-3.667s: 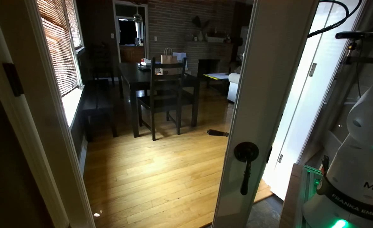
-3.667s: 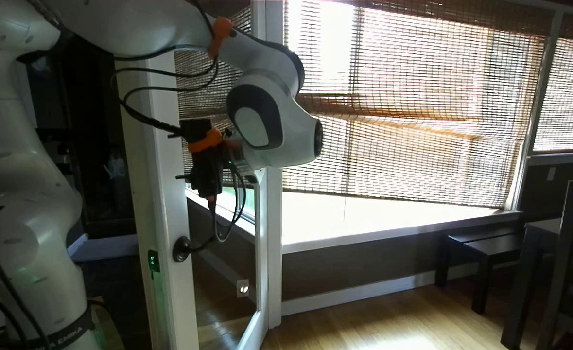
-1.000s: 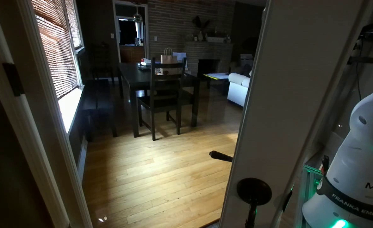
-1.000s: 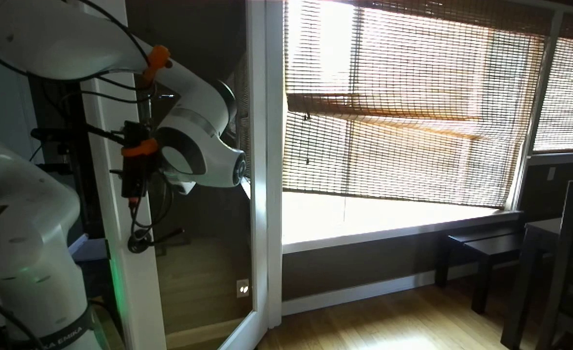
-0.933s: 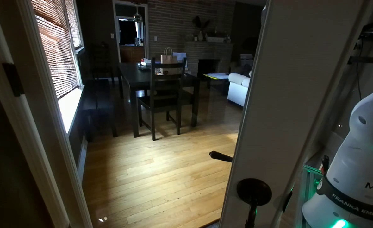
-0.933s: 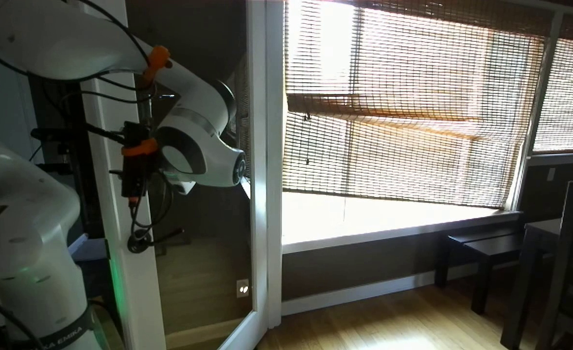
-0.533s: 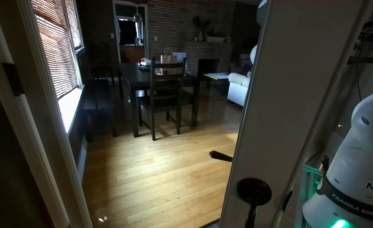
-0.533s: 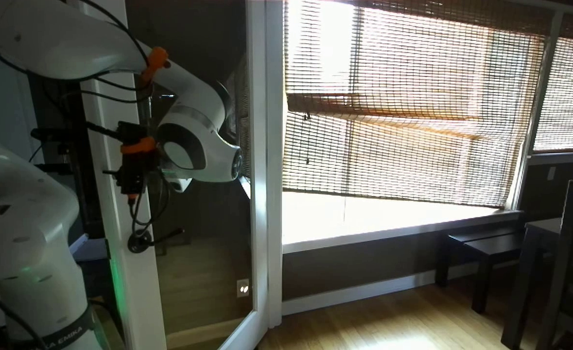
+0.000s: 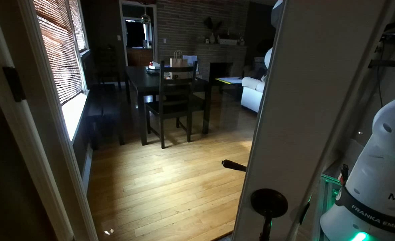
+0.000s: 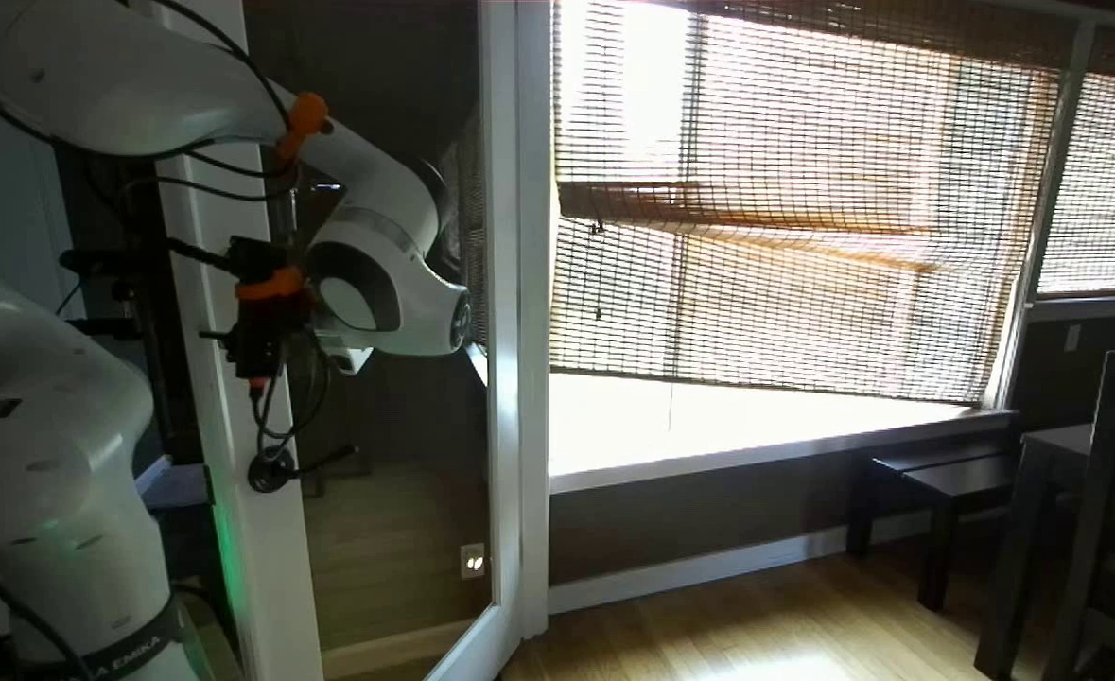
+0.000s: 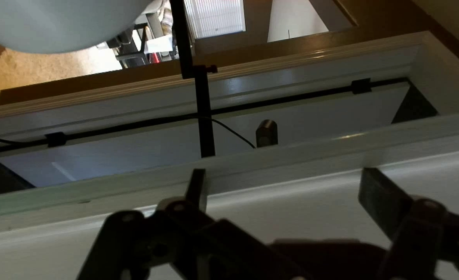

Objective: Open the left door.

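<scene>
We find the left door standing open at a slant to the white post on its hinge side. Full-length glass pane dark in this light, faint reflections on it. Round black knob on the edge rail, a lever handle running out from it toward the hinge side. Gripper in the wrist view: fingers spread wide apart, a white painted surface showing in the gap; whether a fingertip touches it we cannot tell. In an exterior view we have the gripper higher than the knob and in front of the edge rail, the arm's wrist crossing the pane. Left of the rail, in an exterior view, we note a dark table bearing a paper bag, a dark chair at its near end, a white sofa to the right. Woven blind above a bright sill, dark bench near it. Green light at the foot of the robot's base.
</scene>
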{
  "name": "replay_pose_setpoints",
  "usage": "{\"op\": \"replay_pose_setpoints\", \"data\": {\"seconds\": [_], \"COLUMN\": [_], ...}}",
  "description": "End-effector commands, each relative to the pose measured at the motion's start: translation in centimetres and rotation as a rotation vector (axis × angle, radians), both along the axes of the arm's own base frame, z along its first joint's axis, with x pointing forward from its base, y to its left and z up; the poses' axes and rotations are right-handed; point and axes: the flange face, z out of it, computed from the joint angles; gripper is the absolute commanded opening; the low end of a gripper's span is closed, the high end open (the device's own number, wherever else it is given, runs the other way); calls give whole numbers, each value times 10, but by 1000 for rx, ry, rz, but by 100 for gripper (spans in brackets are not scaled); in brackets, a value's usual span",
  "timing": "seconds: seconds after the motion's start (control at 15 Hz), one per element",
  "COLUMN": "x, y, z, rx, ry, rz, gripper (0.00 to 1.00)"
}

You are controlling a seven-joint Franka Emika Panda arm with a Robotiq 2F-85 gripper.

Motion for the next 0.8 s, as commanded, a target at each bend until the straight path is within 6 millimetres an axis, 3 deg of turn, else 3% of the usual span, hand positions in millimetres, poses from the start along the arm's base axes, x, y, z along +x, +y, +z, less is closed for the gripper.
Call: {"op": "replay_pose_setpoints", "data": {"seconds": [0.0,0.73], "x": [0,-1], "y": [7,29], "z": [8,12], "rx": [11,12], "ry": [4,-4], "rz": [8,71], "gripper": [100,100]}}
